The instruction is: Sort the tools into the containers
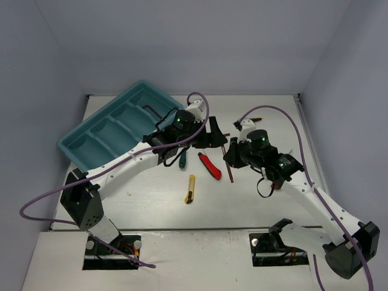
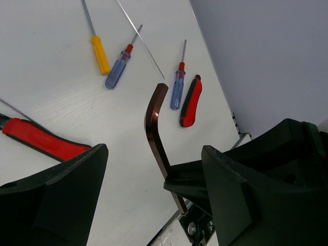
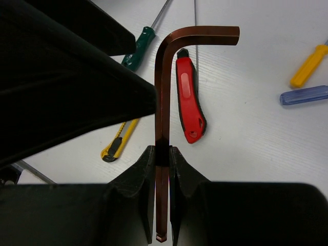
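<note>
The right gripper [image 3: 162,154] pinches the hex key [image 3: 163,92] (bent end out); the wide-open left gripper [image 1: 213,136] sits beside it, nearer the tray [image 1: 71,147].

- I see one white worktop [image 1: 151,206] carrying everything, and I place things from the red utility knife [image 1: 210,166] near its middle.
- The green screwdriver [image 1: 181,160] lies just left of that knife.
- The yellow utility knife [image 1: 190,188] lies nearer to me and a little left of it, apart from it.
- The teal tray [image 1: 97,115] sits well left of the knife, set at an angle on the far-left part of the worktop.
- To the knife's right and farther off, my left wrist camera shows a cluster: a yellow-handled screwdriver [image 2: 100,51], a blue screwdriver [image 2: 118,69], a second blue screwdriver [image 2: 178,87], and a red-and-black knife [image 2: 190,100] just beside it.
</note>
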`<state>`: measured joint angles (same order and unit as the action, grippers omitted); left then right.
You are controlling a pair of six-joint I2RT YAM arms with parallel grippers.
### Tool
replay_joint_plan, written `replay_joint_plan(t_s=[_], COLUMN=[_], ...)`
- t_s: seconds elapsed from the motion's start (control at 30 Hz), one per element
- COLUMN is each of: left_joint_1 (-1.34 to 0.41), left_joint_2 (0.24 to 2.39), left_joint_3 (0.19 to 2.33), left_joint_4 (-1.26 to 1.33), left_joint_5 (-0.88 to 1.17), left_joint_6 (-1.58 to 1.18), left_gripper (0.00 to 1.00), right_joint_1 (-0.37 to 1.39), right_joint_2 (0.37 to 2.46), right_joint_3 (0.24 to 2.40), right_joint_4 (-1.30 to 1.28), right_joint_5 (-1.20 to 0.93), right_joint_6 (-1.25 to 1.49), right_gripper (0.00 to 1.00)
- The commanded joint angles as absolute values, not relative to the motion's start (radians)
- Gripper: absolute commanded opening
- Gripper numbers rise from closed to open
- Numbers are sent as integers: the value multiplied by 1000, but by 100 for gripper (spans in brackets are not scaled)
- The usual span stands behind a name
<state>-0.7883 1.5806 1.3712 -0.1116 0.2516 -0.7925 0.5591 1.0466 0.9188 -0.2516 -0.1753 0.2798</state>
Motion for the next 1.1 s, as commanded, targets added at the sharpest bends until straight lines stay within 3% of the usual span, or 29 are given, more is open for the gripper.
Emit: replay_joint_plan(t_s=[0.0, 0.07, 0.2, 0.37, 0.4, 0.5, 0.57, 0.63, 0.7, 0.93, 1.07], left_joint_1=[-804, -811, -813, -812, -812, -808, -796, -750, -706, -461, -332], left_joint_2=[1603, 1614, 1639, 1653, 1654, 1651, 1646, 1642, 1641, 1677, 1750], left_joint_3=[1435, 1444, 1445, 1449, 1450, 1449, 1448, 1444, 1447, 1551, 1661], left_joint_4=[-17, -17, 11, 40, 40, 36, 31, 23, 22, -1, -45], left_joint_5=[279, 279, 278, 291, 291, 284, 279, 283, 304, 347, 360], left_joint_6=[-803, -808, -827, -845, -844, -835, -832, -831, -837, -813, -787], left_gripper=[67, 64, 49, 4, 0, 0, 0, 0, 0, 0, 0], right_joint_1=[566, 566, 566, 566, 566, 566, 566, 565, 565, 563, 563], right_joint_2=[1015, 1017, 1021, 1030, 1033, 1041, 1043, 1037, 1020, 913, 870], right_joint_3=[977, 979, 979, 977, 977, 978, 980, 983, 989, 994, 957], right_joint_4=[-189, -185, -176, -160, -157, -153, -154, -155, -157, -180, -193], right_joint_5=[-211, -215, -223, -232, -234, -231, -225, -221, -219, -198, -147], right_joint_6=[284, 282, 282, 281, 281, 281, 283, 285, 286, 298, 318], right_gripper=[0, 0, 0, 0, 0, 1, 10, 53, 69, 83, 85])
